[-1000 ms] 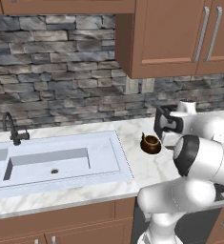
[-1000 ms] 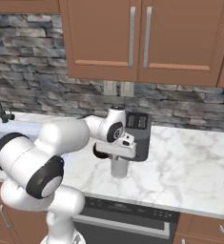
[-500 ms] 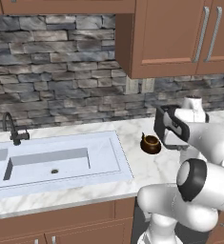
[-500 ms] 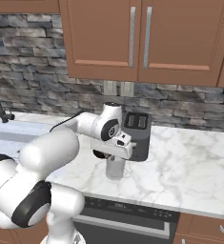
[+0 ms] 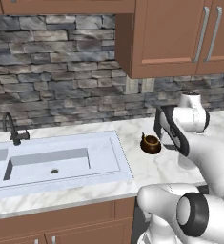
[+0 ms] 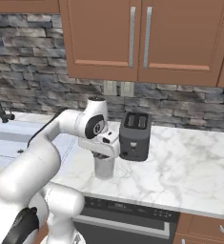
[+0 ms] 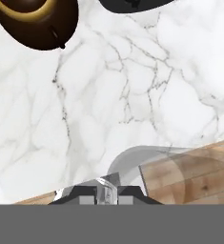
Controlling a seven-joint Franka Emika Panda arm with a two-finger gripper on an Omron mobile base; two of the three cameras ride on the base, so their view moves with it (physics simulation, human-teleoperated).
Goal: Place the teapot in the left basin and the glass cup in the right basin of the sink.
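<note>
Glass, thin and pale, the glass cup (image 6: 104, 167) at lower centre of the right base view looks light, slick and breakable; I'd say a hold on its rim wall needs gentle, steady pressure. From above, the pincer (image 7: 106, 190) is nipped narrow on that rim at the bottom of the hand view, the arm bent over and pointing straight down at the worktop (image 6: 189, 157). Centre-right in the left base view sits the teapot (image 5: 150, 144), right of the sink (image 5: 111, 157).
</note>
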